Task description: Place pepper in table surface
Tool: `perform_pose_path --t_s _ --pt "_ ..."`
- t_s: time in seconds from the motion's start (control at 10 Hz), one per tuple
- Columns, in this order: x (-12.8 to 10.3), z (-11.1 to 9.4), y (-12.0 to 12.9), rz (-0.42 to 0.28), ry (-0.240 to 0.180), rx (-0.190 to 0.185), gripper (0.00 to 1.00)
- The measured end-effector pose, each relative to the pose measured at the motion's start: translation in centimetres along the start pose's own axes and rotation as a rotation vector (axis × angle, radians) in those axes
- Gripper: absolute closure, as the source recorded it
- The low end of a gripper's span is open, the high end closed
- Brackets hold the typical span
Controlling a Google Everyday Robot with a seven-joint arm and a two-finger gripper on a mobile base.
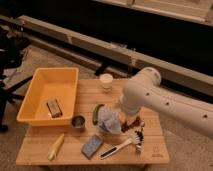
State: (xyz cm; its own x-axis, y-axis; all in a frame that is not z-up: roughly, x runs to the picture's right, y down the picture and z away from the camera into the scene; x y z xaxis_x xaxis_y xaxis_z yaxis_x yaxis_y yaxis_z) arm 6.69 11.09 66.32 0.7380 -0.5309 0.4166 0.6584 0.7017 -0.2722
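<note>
Gripper point(119, 106) above bag point(109, 122); bag, cup point(78, 121) flank pepper point(96, 113).

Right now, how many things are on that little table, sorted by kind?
Foods: 3 (pepper, corn cob, grape cluster)
Containers: 3 (yellow bin, white cup, metal cup)
Cleaning tools: 2 (sponge, brush)
Others: 3 (crumpled pale bag, brown block in the bin, black-and-silver item by the brush head)
Total: 11
The gripper is out of sight behind the white arm over the table surface.
</note>
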Motion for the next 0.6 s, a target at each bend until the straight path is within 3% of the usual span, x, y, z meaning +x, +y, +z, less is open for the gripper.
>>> perform_pose_path --t_s 0.6 --pt "0.08 -0.02 0.04 0.0 0.002 0.0 0.35"
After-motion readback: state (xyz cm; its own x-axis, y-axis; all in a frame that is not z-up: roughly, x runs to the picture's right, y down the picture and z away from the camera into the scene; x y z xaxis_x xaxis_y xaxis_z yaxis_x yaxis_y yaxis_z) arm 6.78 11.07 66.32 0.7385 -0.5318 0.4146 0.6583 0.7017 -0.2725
